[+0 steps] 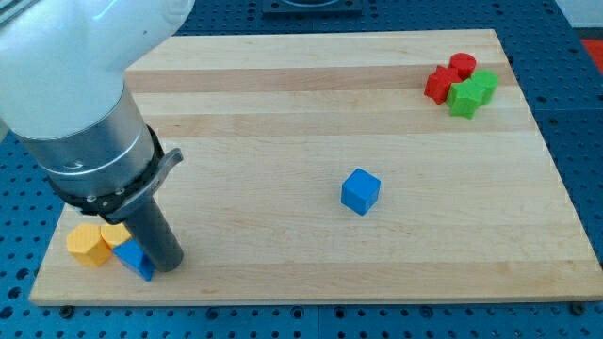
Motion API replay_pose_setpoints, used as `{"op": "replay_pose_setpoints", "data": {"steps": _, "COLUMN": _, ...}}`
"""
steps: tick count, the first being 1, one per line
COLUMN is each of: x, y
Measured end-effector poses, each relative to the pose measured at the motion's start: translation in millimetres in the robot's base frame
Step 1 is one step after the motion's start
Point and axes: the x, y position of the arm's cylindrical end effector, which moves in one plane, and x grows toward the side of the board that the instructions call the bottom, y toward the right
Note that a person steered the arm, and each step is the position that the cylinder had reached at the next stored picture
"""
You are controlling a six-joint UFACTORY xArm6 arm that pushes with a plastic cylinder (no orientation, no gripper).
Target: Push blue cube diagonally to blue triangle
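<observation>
The blue cube (360,191) sits alone on the wooden board (283,113), a little right of the middle. The blue triangle (134,259) lies at the view's bottom left corner, partly hidden behind my rod. My tip (168,267) rests on the board right against the blue triangle's right side, far to the left of the blue cube and below it.
Two yellow blocks (89,244) sit just left of the blue triangle, one partly hidden by the rod. At the view's top right are two red blocks (443,81) and two green blocks (470,94) clustered together. The arm's big white body fills the top left.
</observation>
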Motion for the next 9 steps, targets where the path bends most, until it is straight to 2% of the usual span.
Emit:
{"op": "replay_pose_setpoints", "data": {"steps": 1, "x": -1.2, "y": 62.4}}
{"op": "replay_pose_setpoints", "data": {"steps": 3, "x": -22.7, "y": 236.4}}
{"op": "replay_pose_setpoints", "data": {"steps": 4, "x": -25.4, "y": 247.7}}
{"op": "replay_pose_setpoints", "data": {"steps": 7, "x": -85.8, "y": 214.9}}
{"op": "replay_pose_setpoints", "data": {"steps": 8, "x": -84.9, "y": 176.9}}
{"op": "replay_pose_setpoints", "data": {"steps": 9, "x": -65.4, "y": 126.7}}
